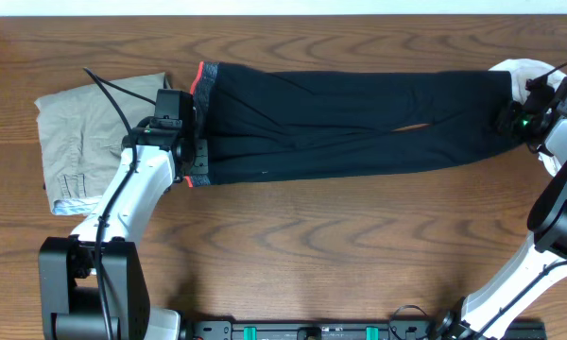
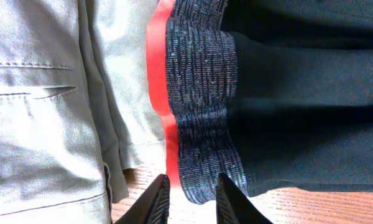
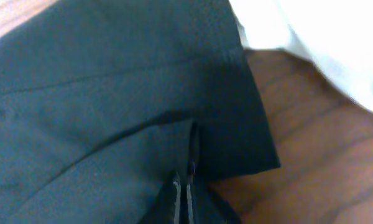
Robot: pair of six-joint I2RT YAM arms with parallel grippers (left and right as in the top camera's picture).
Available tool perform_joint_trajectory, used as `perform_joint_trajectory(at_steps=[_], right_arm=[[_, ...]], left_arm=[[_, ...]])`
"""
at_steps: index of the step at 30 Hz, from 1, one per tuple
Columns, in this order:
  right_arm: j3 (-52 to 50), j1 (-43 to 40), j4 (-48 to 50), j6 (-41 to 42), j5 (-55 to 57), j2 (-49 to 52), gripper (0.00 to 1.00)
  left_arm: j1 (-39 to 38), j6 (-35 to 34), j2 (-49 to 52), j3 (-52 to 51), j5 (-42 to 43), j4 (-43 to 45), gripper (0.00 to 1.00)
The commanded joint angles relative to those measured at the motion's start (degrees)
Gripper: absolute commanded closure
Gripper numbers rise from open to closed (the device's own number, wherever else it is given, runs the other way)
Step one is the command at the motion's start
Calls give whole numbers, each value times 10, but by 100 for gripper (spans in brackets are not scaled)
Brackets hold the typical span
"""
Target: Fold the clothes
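Note:
Long black leggings [image 1: 359,123] lie flat across the table. Their grey waistband [image 2: 202,93], edged coral-red, is at the left end. My left gripper [image 1: 193,168] stands at the waistband's near corner. In the left wrist view its fingers [image 2: 193,180] are apart, with that corner lying between the tips and not pinched. At the far right, my right gripper [image 1: 506,121] is shut on a fold of the black leggings [image 3: 112,93] by the leg hem, fingers [image 3: 184,177] pressed together. Folded khaki trousers [image 1: 85,132] lie left of the waistband, and a white garment [image 1: 524,74] lies beyond the leg ends.
The khaki trousers [image 2: 37,124] come close up against the coral edge. The white garment [image 3: 336,43] lies just past the hem on the brown wooden table [image 1: 312,246]. A black cable [image 1: 113,90] crosses the khaki trousers.

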Motion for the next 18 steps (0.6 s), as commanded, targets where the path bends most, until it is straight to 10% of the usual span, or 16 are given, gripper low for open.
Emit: perform_joint_trajectory(at_steps=[1,18], right_arm=[[1,-4,-28,-4,0,-31,99],[1,-110,-320,2,61,-185,90]], left_arm=[[3,-1,-2,-2,0,-2,74],[3,-1,-2,-2,-1,-2,75]])
